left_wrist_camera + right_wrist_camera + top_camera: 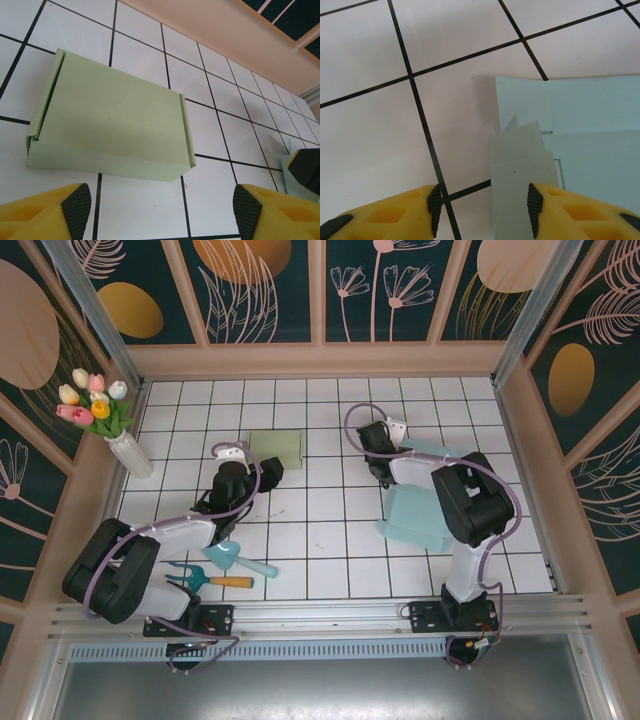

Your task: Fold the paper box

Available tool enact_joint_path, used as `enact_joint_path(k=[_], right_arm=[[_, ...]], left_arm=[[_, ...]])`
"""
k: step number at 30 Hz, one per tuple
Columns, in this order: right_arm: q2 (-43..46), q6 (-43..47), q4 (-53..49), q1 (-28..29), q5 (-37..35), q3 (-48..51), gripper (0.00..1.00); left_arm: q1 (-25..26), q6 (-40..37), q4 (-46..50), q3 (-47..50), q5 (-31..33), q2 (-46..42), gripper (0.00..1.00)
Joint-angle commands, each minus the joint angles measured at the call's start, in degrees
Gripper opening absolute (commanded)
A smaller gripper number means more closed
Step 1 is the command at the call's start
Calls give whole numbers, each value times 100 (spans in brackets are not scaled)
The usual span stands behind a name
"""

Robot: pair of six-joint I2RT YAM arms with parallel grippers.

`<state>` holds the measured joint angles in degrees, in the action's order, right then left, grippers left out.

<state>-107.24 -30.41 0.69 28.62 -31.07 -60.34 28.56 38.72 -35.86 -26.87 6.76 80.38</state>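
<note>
**Both jaws apart: 1 box folded, 1 blank flat under the right arm**

The folded green paper box [275, 448] sits on the white tiled worktop [320, 550], just ahead of the left arm [190, 532]. In the left wrist view this box [110, 120] lies closed, with a thin seam showing along its left end. The left jaws stand wide apart below it and grip nothing. Their black pads [76, 202] sit near the bottom corners, clear of the box. The yellow fingers [30, 215] are cut off by the lower edge.

The pale-blue box blank [410, 518] lies flat to the right of centre. The right arm [468, 502] covers much of its middle from above, so its full outline cannot be traced. In the right wrist view the blank [592, 125] runs off the right side. 1 flap [517, 160] rises from its left edge and stands between the right jaws. These are about half open. The pad on the view's left [434, 207] is clear of the flap, with bare tile between them. The other pad [534, 207] meets the flap's edge, and whether it touches cannot be told. The flap is not pinched.

At the right edge of the left wrist view, a black shape [306, 170] over a sliver of pale blue is too cropped to identify. Near the left arm's base lie a teal scoop [235, 558] and an orange-handled fork [215, 581]. A vase of tulips [130, 453] stands at the far left.
</note>
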Motion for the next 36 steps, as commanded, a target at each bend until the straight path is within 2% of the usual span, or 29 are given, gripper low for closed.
enact_joint_path(k=[1,8,13,19,20,24,28,33,36], right_arm=[[505,-61,-83,60,-84,255,52],[1407,-66,3,62,-130,905,53],[1168,140,433,-173,766,1006,53],[618,117,474,-206,909,757,47],[580,112,497,-208,949,760,42],[650,221,568,-106,1148,825,0],[992,287,249,310,984,911,0],[1387,-254,-416,1361,425,1033,0],[1619,-588,34,1904,856,1385,15]], left_arm=[[69,-163,-211,103,172,-145,77],[158,-161,-236,147,159,-134,77],[223,-132,-290,122,97,-36,77],[245,-134,-238,155,123,-47,77],[243,-133,-238,171,123,-56,77],[255,-111,-211,239,144,-114,77],[255,-14,-131,348,258,-310,77],[251,114,34,508,411,-610,77],[254,172,68,667,511,-817,77]])
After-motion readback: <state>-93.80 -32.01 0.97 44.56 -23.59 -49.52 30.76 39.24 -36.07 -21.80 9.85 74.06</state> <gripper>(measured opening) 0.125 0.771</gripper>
